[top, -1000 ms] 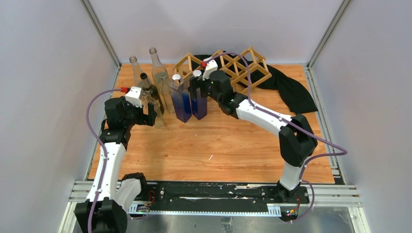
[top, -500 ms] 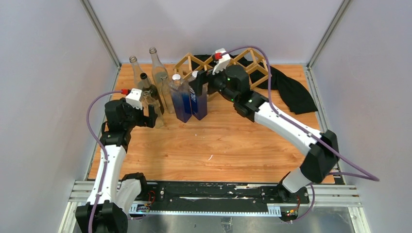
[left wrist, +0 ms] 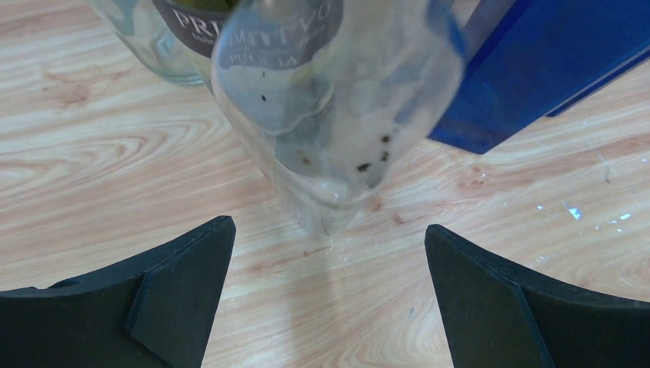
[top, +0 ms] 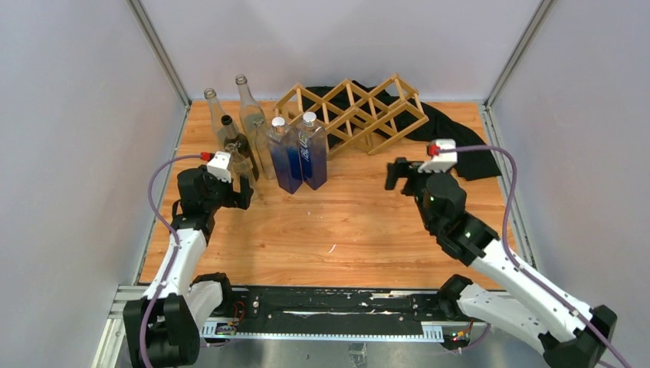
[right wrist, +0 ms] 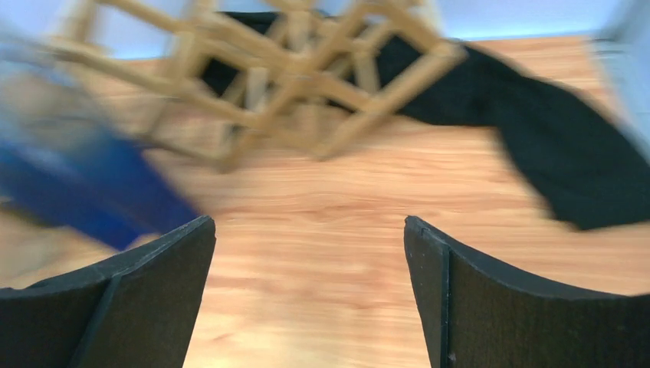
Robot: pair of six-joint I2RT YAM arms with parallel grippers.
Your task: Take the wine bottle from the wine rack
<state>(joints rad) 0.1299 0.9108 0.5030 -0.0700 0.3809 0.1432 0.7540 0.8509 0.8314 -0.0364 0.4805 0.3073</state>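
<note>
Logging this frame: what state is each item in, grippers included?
Light wooden lattice wine rack: unfolded, standing, no bottle visible in it.
Pair of blue square bottles: upright on wooden table, silver caps on.
Clear glass bottles: upright, rear-left cluster.
Black cloth: crumpled behind rack.
Left gripper: open, empty.
Right gripper: open, empty.

top camera looks down from the near side; both wrist cameras, low and forward-facing, share the blue bottles (top: 313,165).

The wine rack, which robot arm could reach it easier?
Probably the right: the right gripper is open, empty and faces the wine rack, while the left gripper is open facing a clear bottle.
</note>
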